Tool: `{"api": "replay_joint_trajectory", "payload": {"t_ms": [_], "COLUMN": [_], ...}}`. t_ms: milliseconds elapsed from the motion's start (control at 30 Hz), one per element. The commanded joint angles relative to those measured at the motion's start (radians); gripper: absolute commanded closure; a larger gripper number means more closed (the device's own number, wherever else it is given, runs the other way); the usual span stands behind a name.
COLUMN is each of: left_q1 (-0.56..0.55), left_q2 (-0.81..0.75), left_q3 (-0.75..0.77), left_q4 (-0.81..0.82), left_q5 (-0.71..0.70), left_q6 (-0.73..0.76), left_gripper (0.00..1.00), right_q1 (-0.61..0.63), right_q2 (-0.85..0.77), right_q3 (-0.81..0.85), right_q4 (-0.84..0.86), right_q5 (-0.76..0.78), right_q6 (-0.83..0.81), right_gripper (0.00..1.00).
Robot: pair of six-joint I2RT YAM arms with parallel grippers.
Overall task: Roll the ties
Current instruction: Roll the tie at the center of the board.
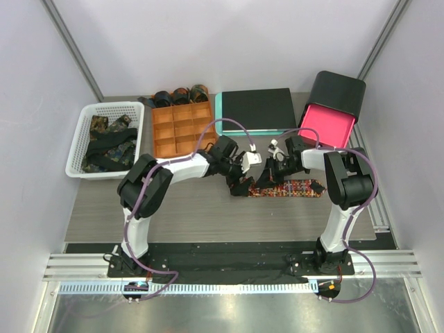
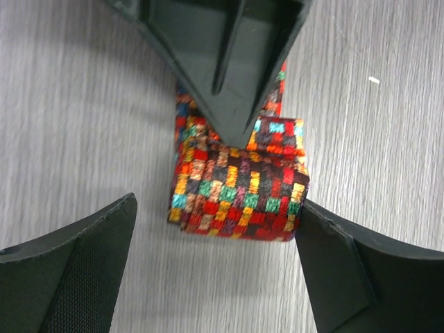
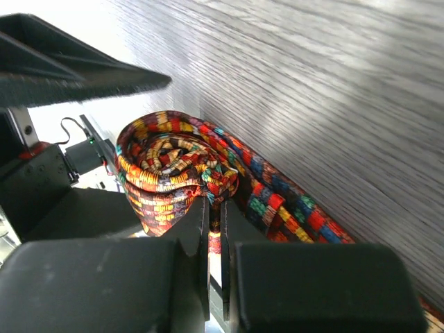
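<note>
**Softly does it: a half-wound tie between two grippers**

Overhead first. The checked tie (image 1: 288, 189) lies on the table (image 1: 173, 215) between the two arms, its left end wound into a coil and its tail running flat to the right. The left gripper (image 1: 241, 182) and right gripper (image 1: 277, 170) meet at that coil. Three dark rolled ties (image 1: 180, 94) sit at the back of the orange compartment tray (image 1: 182, 132), and more dark ties fill the white basket (image 1: 107, 139).

In the left wrist view, the left arm's own fingers (image 2: 76, 257) stand wide apart on either side of the coil. The right-hand one is just beside its edge (whether it touches, I cannot tell), and nothing is gripped. The other arm's tip comes down onto the coil from above.

In the right wrist view, the fingertips (image 3: 198, 225) are closed to a slit with a sliver of red weave in it, so they appear to pinch the coil's rim.

The woven cloth looks light, limp and a little springy, so a released coil would likely loosen. I would squeeze it across its flat sides, over all the layers, and not take it by a single loose edge.
</note>
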Motion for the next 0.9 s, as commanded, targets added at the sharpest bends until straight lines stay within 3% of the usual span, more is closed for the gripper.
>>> {"api": "replay_joint_trajectory", "payload": {"t_ms": [0, 100, 200, 300, 367, 500, 567, 667, 867], "left_q1": [-0.036, -0.072, -0.092, -0.093, -0.092, -0.090, -0.092, -0.087, -0.083], "left_q2": [0.026, 0.032, 0.046, 0.064, 0.066, 0.067, 0.061, 0.051, 0.032], "left_q3": [0.011, 0.014, 0.025, 0.040, 0.040, 0.042, 0.037, 0.034, 0.016], "left_q4": [0.068, 0.053, 0.004, -0.049, -0.061, -0.090, -0.098, -0.102, -0.069], "left_q5": [-0.006, -0.049, -0.072, -0.093, -0.115, -0.176, -0.185, -0.193, -0.208], "left_q6": [0.024, 0.053, 0.087, 0.105, 0.111, 0.125, 0.133, 0.125, 0.085], "left_gripper": [0.11, 0.12, 0.22, 0.38, 0.54, 0.73, 0.75, 0.77, 0.78], "right_q1": [-0.006, -0.006, -0.007, -0.007, -0.007, -0.015, -0.029, -0.078, -0.101], "right_q2": [0.065, 0.072, 0.074, 0.068, 0.060, -0.007, -0.061, -0.112, -0.109], "right_q3": [-0.014, -0.012, -0.009, -0.008, -0.008, 0.001, 0.018, 0.043, 0.000], "right_q4": [-0.012, -0.012, -0.014, -0.012, -0.014, -0.023, -0.070, -0.141, -0.165], "right_q5": [0.240, 0.246, 0.238, 0.209, 0.169, 0.093, 0.069, 0.034, 0.150], "right_q6": [-0.086, -0.091, -0.091, -0.082, -0.065, -0.003, 0.009, 0.015, -0.014], "right_gripper": [0.99, 0.99, 0.99, 0.99, 0.98, 0.77, 0.65, 0.59, 0.62]}}
